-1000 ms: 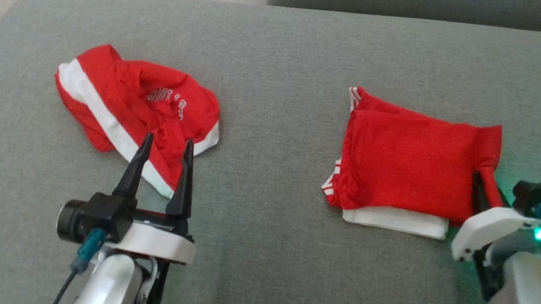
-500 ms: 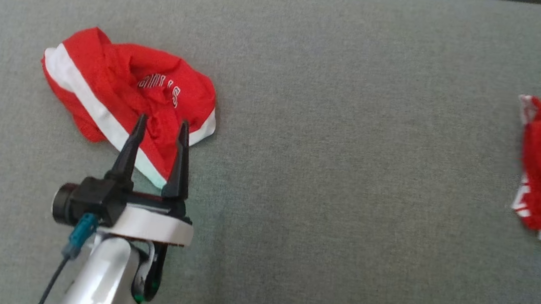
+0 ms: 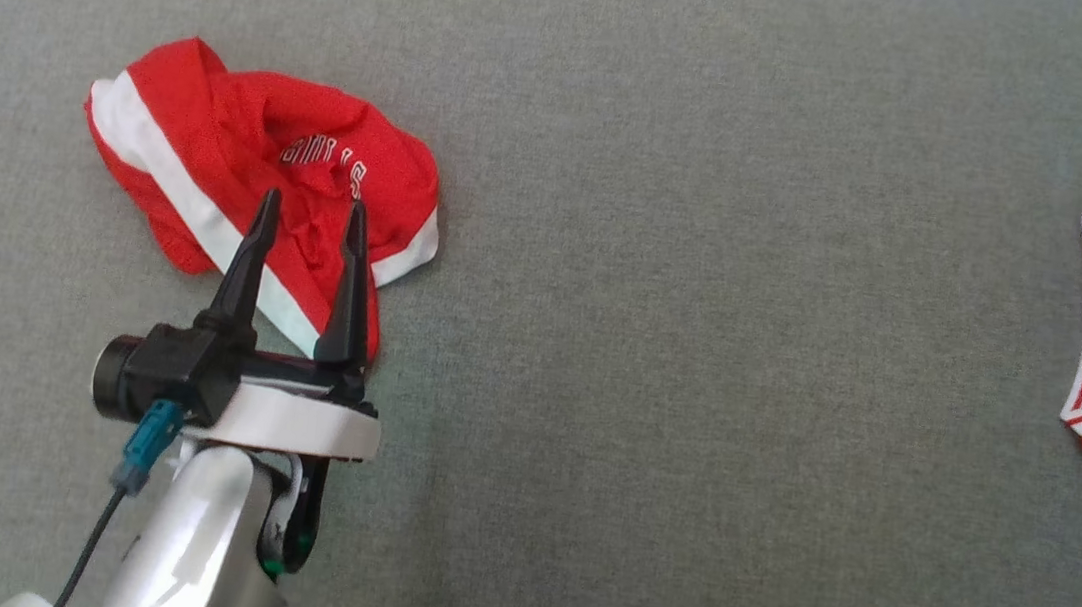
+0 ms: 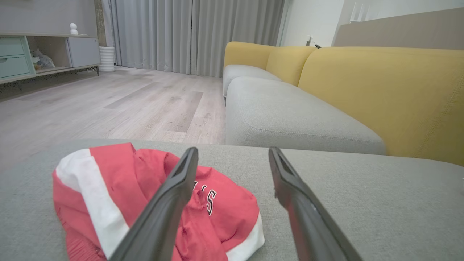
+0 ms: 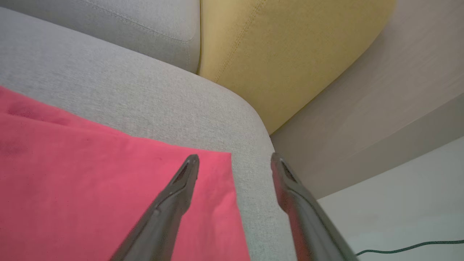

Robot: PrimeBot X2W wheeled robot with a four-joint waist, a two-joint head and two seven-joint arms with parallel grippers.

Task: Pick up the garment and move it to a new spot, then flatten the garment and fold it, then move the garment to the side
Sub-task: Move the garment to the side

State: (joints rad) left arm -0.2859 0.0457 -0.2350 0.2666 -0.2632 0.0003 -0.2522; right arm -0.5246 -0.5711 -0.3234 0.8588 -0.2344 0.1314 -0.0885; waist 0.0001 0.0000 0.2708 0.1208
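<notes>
left pincer (image 3: 311, 201) open, tips over near edge of crumpled garment (image 3: 218, 124); right pincer (image 5: 235, 157) open, straddling corner of folded garment (image 5: 90, 170).

The head camera looked down on the grey cushion (image 3: 696, 360); the 2 wrist cameras sat low and close, the left sharing the crumpled garment (image 3: 215, 149).
</notes>
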